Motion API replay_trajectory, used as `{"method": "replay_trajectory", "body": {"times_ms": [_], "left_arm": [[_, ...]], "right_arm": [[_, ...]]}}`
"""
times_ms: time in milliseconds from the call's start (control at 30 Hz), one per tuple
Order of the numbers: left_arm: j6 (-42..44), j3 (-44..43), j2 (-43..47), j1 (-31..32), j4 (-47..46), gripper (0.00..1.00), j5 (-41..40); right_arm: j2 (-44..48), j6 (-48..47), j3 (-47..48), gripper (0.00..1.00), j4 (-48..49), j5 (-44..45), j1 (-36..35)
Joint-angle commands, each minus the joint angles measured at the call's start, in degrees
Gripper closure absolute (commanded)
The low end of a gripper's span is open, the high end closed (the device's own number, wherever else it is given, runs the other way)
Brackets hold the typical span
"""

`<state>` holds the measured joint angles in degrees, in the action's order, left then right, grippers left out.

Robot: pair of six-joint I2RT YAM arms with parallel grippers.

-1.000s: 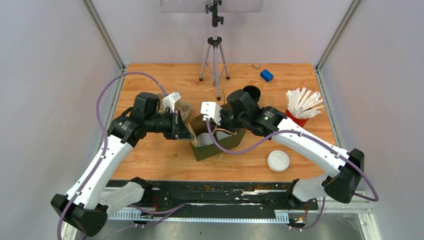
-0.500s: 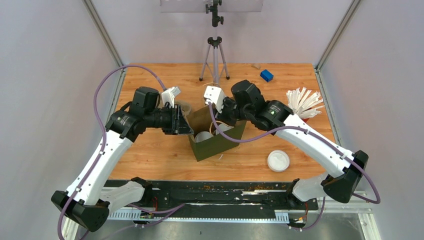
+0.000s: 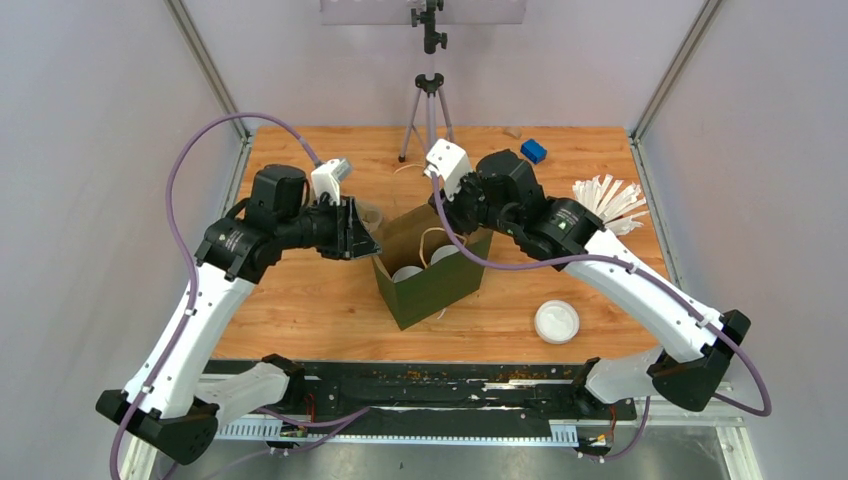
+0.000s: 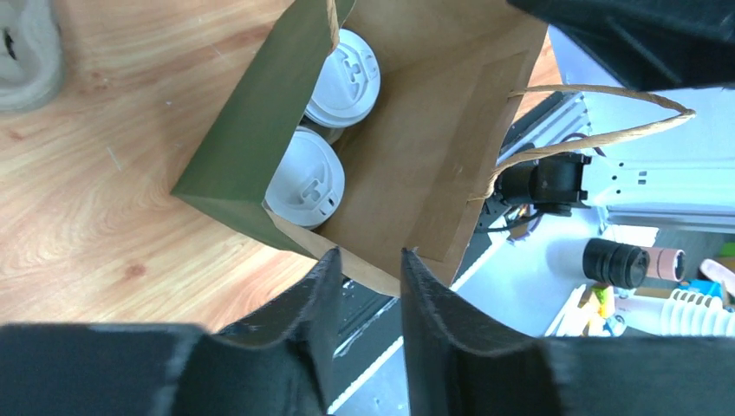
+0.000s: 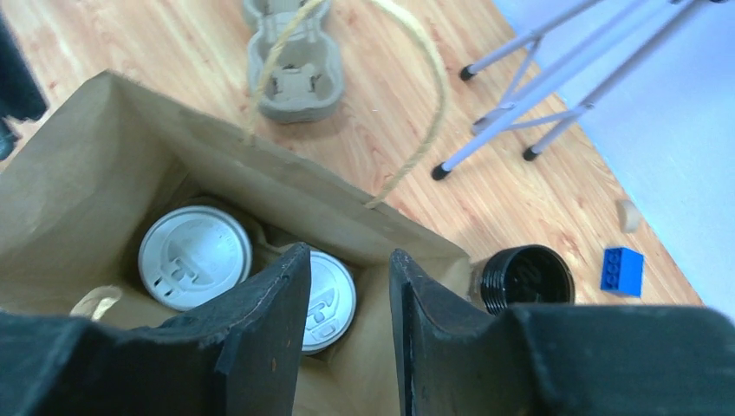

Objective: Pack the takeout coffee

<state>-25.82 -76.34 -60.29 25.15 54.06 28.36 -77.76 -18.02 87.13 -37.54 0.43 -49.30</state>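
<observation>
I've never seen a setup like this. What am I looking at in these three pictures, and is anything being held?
Two robot arms are bolted at the near edge of a wooden table. One picture looks down from overhead; the other two come from wrist cameras, each showing its own tool: left tool, right tool. Both are open, holding nothing. Between them stands a green paper bag with two white-lidded coffee cups inside. Also there: a loose lid, a tripod, a blue block.

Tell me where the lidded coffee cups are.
In the top view, both lidded cups stand side by side inside the green paper bag, left of the loose white lid.
</observation>
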Motion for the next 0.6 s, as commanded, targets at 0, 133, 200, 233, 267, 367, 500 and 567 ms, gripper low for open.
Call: {"method": "replay_trajectory", "body": {"times_ms": [0,133,200,233,267,367,500,567], "left_arm": [[2.35,-2.54,2.68,0.26,-1.06,0.59,-2.39],[3.34,-3.61,4.51,0.25,-2.37,0.57,-3.97],[4.41,-4.62,4.85,0.25,-1.54,0.53,-5.46],[4.83,-5.15,4.91,0.25,-0.88,0.49,-6.40],[5.13,-5.70,4.96,0.25,-0.34,0.32,-7.18],[5.81,-5.89,6.08,0.26,0.42,0.00,-9.19],[6.25,-4.99,7.81,0.26,1.24,0.00,-11.77],[6.17,-3.92,8.75,0.25,1.31,0.00,-12.08]], "right_arm": [[0.84,5.61,4.59,0.61,-0.02,10.72,0.41],[-0.06,9.86,7.58,0.56,-1.12,17.54,0.84],[-0.37,11.60,8.70,0.54,-1.58,19.93,1.64],[-0.59,12.19,9.22,0.52,-2.17,20.95,2.21],[-0.84,12.56,9.72,0.49,-2.96,22.28,2.72],[-1.08,12.69,10.00,0.36,-6.05,28.66,4.48],[-0.76,14.95,9.10,0.19,-10.79,29.47,10.78],[-0.58,16.37,7.55,0.20,-13.20,29.73,14.97]]}}
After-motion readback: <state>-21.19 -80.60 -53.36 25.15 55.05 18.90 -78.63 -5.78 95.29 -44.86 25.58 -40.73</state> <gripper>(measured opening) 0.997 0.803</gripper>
